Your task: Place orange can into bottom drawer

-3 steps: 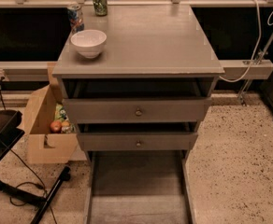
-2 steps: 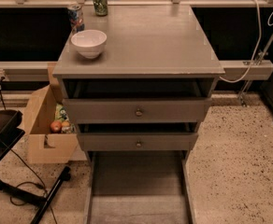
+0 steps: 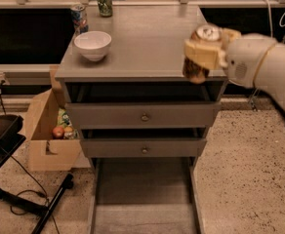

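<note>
My gripper comes in from the right on a white arm and is shut on the orange can, which has a silver top and stays upright. It holds the can in the air in front of the cabinet top's front right corner. The bottom drawer is pulled out below as a long shallow grey tray, open and empty, down and to the left of the can.
A white bowl, a blue-and-red can and a green can stand on the cabinet top. Two knobbed drawers sit slightly open above. A cardboard box and a black stand with cables are on the left floor.
The arm has come into view from the right, carrying the orange can over the cabinet's front right corner. Nothing on the cabinet has moved.
</note>
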You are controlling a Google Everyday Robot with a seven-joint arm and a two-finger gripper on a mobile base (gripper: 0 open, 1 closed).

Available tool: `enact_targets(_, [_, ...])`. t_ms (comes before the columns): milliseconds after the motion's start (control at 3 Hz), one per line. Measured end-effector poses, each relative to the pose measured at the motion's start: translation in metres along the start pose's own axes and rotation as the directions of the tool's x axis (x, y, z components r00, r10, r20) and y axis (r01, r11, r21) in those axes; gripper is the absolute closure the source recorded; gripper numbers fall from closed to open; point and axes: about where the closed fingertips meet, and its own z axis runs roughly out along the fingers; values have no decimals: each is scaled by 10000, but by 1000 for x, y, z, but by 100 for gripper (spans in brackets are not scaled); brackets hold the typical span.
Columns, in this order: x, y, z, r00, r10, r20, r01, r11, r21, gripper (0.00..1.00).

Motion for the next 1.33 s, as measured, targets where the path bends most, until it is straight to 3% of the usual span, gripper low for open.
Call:
enact_targets(333, [125,1,-17,9904,517,-1283,-466,9980,421,100])
enact_targets(667, [234,2,-12,9751,851,-2048,-773,9959,462,100])
enact_targets(1000, [234,2,-12,9751,852,-2048,-773,9959,461,100])
enact_targets(1333, [258,15,9,9696,890,-2277,-886,9960,120,100])
